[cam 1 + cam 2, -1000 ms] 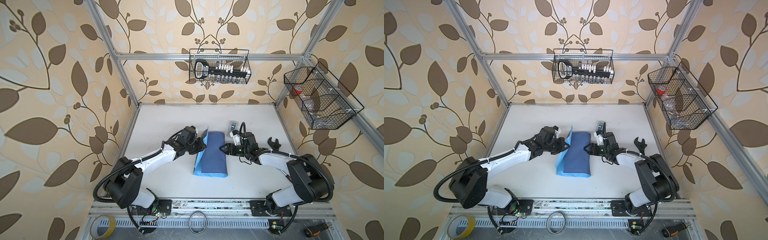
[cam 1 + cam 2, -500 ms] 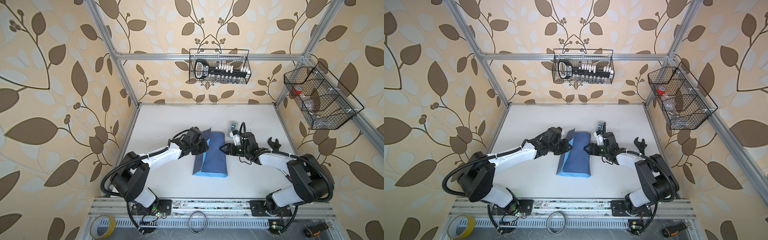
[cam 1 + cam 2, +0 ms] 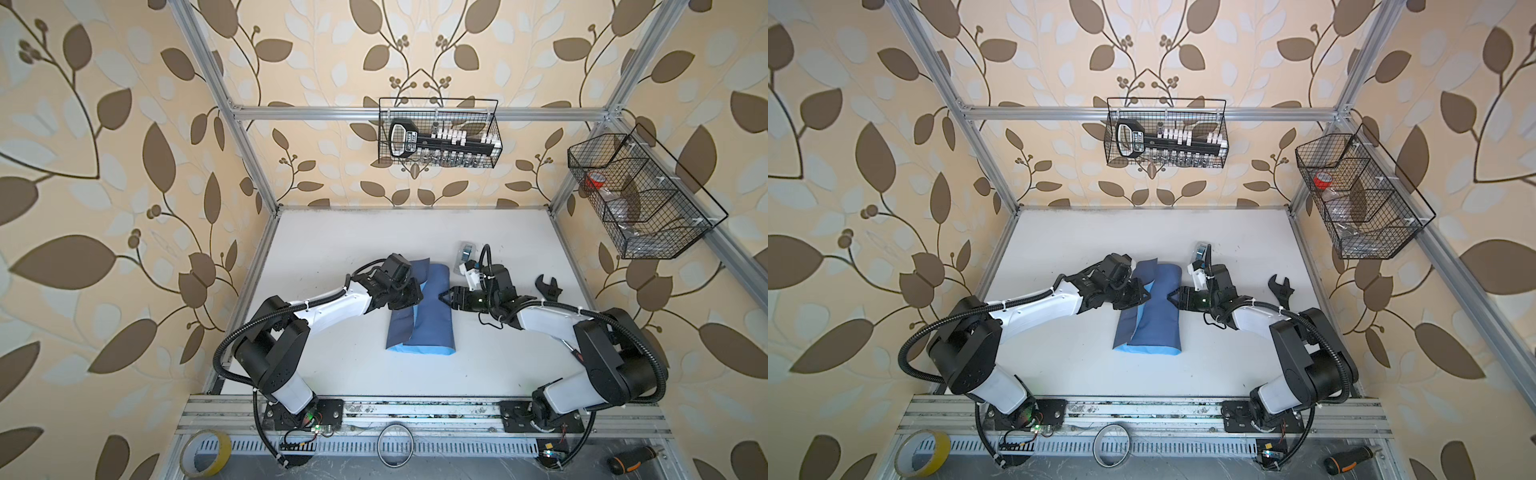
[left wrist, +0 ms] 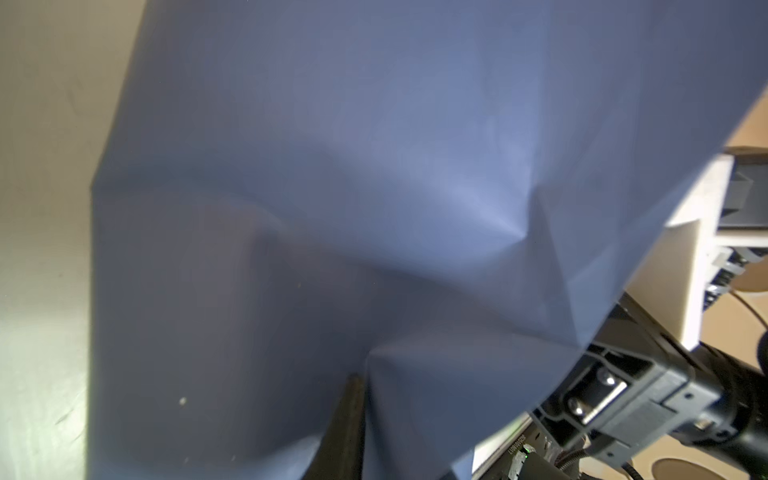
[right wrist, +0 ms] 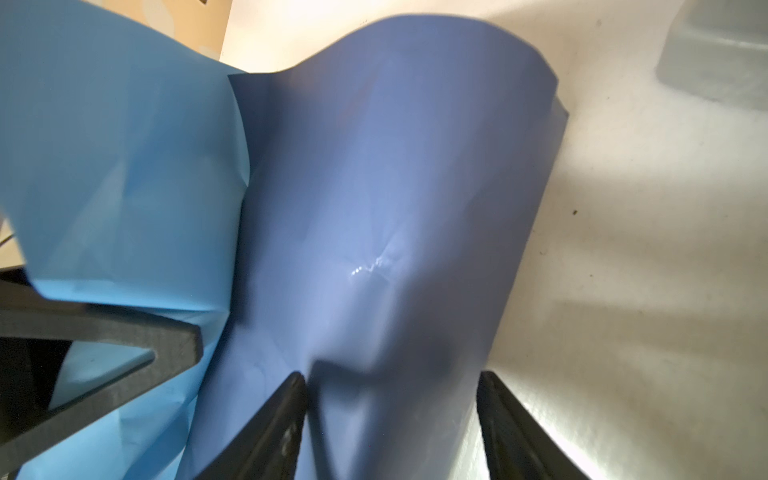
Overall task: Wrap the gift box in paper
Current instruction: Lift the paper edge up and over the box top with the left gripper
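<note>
The paper point(image 3: 430, 320) point(image 3: 1156, 324) lies folded into a long bundle in the middle of the table, slate blue outward, with a light blue strip along its near edge. The gift box is hidden under it. My left gripper point(image 3: 417, 296) is at the left flap, which leans over the bundle. In the left wrist view the paper point(image 4: 374, 166) drapes over the jaws; only one finger point(image 4: 347, 424) shows, with creases meeting at its tip. My right gripper point(image 3: 444, 298) point(image 5: 390, 386) stands open at the bundle's right edge, its fingers point(image 5: 282, 419) astride the paper-covered ridge.
A small grey tape dispenser point(image 3: 466, 255) and a black wrench point(image 3: 548, 286) lie behind my right arm. Wire baskets hang on the back wall point(image 3: 440, 137) and the right wall point(image 3: 636, 199). A yellow tape roll point(image 3: 205, 457) and a screwdriver point(image 3: 631, 459) lie below the front rail.
My left gripper has swung right and carried the left flap over the bundle, so less of the light blue side shows. The right arm has stayed still.
</note>
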### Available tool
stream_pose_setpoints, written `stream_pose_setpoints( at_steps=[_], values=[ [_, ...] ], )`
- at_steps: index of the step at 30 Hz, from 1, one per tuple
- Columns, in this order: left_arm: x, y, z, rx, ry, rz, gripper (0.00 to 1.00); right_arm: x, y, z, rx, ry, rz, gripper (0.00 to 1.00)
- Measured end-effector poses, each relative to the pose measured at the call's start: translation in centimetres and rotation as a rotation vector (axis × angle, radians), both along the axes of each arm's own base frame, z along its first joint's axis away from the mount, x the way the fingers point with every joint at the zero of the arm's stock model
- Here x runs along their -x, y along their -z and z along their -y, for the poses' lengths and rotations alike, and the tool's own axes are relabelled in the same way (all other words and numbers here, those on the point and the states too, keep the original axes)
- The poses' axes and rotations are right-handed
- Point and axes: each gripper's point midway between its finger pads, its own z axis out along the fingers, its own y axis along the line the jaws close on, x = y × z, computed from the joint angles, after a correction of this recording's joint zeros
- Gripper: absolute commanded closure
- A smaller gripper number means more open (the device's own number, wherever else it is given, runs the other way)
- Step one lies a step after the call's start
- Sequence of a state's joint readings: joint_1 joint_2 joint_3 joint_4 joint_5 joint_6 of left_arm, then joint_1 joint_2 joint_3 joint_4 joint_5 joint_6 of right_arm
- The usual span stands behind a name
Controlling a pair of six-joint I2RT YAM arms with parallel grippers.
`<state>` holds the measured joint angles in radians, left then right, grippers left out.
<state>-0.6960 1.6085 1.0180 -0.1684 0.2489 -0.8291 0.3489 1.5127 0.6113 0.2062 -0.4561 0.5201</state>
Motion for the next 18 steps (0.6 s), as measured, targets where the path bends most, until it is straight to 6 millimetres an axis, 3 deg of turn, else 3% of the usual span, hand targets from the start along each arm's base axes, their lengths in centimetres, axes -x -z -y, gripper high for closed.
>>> stream_pose_setpoints(
  at_steps=[18],
  values=[
    [-0.3, 0.7, 1.8, 0.025, -0.008, -0.031, 0.80, 0.0, 0.0, -0.1, 0.001, 0.002, 0.001, 0.35]
  ],
)
